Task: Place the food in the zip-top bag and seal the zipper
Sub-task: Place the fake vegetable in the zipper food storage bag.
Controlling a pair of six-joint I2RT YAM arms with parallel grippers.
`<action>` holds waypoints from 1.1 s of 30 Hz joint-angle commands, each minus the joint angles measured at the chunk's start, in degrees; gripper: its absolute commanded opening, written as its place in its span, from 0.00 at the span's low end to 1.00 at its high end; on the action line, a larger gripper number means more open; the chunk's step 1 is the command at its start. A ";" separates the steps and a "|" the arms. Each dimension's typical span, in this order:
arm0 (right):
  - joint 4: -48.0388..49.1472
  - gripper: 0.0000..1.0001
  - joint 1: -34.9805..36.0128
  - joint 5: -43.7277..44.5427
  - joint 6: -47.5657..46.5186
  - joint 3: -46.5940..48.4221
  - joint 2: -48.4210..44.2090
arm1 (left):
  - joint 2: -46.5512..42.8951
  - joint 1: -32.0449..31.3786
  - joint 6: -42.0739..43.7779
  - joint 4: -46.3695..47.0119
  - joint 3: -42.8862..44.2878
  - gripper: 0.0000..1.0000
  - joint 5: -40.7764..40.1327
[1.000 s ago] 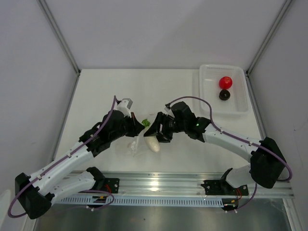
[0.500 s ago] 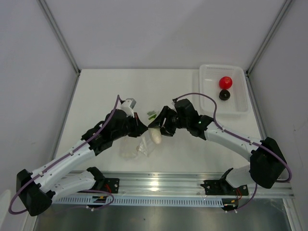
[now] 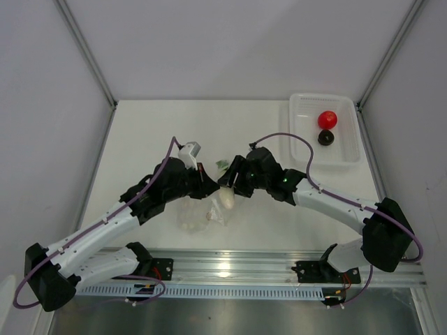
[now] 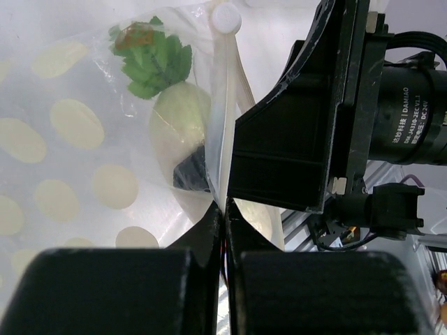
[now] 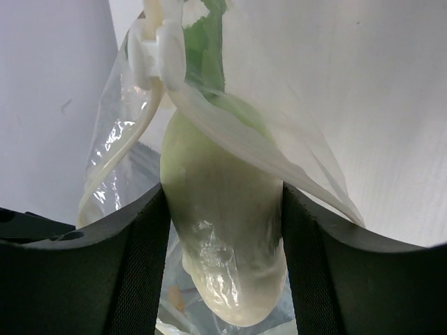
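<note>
Both arms reach from their bases at the near edge of the table (image 3: 154, 132) and bend inward, so that their wrists almost meet at mid-table, low over the clear zip-top bag (image 3: 199, 215).

The left gripper (image 4: 225, 213) is closed tight, its jaws pinching the bag's edge at the lower end of the pale zipper (image 4: 225, 105) strip. This looks meant to hold the mouth up and steady it. The left forearm angles up and to the right, with the wrist tipped toward the other arm.

The right gripper (image 5: 222, 209) is closed around the white radish (image 5: 223, 265), one finger on each side of its body. Film drapes across the radish, and its green leaves point into the bag. The radish appears to be partly in the mouth; how deep is hard to tell. The right forearm slants in from the right, with the wrist pointing left and down.

Farther back on the right, a white ribbed basket (image 3: 292, 132) holds the red tomato (image 3: 327, 119) and, just beside it, the small dark ball (image 3: 325, 137), neither bagged yet. The task seems to be well under way, with the zipper unsealed.
</note>
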 commanded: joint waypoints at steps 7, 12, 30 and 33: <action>-5.14 0.66 0.84 3.47 -8.51 4.33 -0.55 | 0.24 -0.50 -1.53 2.79 2.25 0.01 0.92; -6.64 0.72 0.84 2.76 -11.24 4.25 -1.86 | 0.32 -0.59 -2.14 3.50 1.73 0.00 1.27; -9.72 0.70 0.84 4.00 -17.12 2.23 -12.05 | 0.50 -0.59 -2.06 0.34 2.34 0.01 -2.24; -9.54 0.68 0.84 3.12 -19.50 1.26 -15.82 | 0.33 -0.50 -2.58 -0.54 2.17 0.01 -3.29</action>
